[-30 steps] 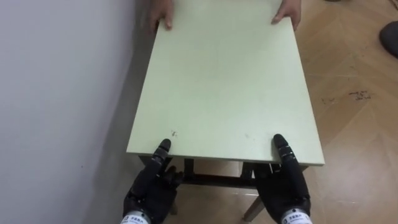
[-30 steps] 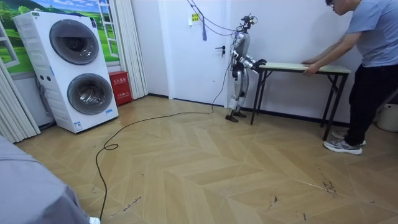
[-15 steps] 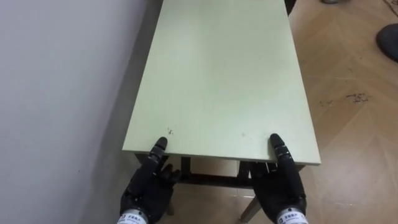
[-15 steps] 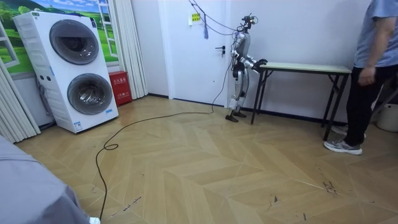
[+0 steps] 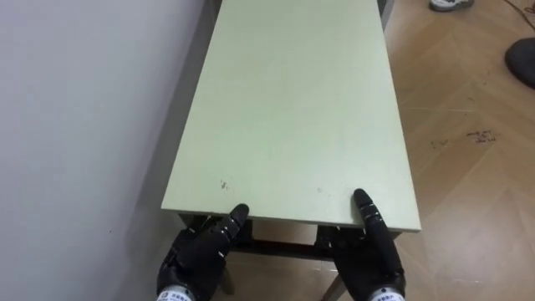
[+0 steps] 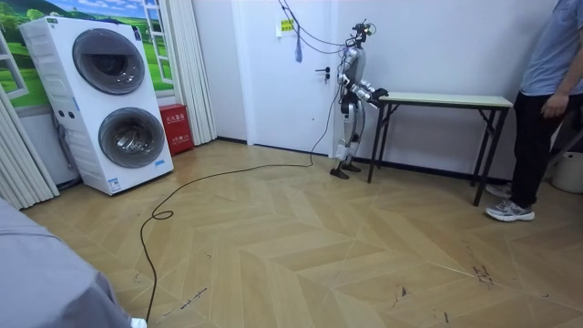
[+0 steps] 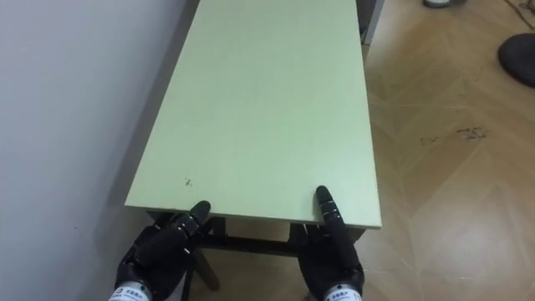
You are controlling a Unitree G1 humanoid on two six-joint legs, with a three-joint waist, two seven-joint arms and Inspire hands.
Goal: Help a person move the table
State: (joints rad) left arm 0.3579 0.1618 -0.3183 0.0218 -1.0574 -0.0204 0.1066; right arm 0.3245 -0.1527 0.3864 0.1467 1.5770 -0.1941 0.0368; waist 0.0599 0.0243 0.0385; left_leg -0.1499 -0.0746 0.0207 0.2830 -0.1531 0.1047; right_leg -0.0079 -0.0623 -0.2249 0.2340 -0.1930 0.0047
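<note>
One table (image 5: 292,109), pale green top on a dark frame, with its long side close along the white wall (image 5: 84,125) on the robot's left. In the room view its legs are on the wood floor (image 5: 468,184).

Robot stands at the table's near short end, which is the end toward the room view's left.

Left hand (image 5: 199,255): low, in front of the near edge at the corner by the wall. Fingers loose and part-extended, pointing up toward the edge. One tip reaches just over the edge onto the top. Holds nothing.

Right hand (image 5: 374,259): at the other near corner. Thumb lies straight on the top, palm just below the edge. The rest goes under the top, so I cannot tell whether it clamps.

Person (image 6: 547,82): stands by the far end, at the room view's right border. Hand hangs at the hip, off the table. One shoe (image 5: 450,4) shows beyond the far corner.

Stacked washing machines (image 6: 114,91): well apart, at the room view's left.
</note>
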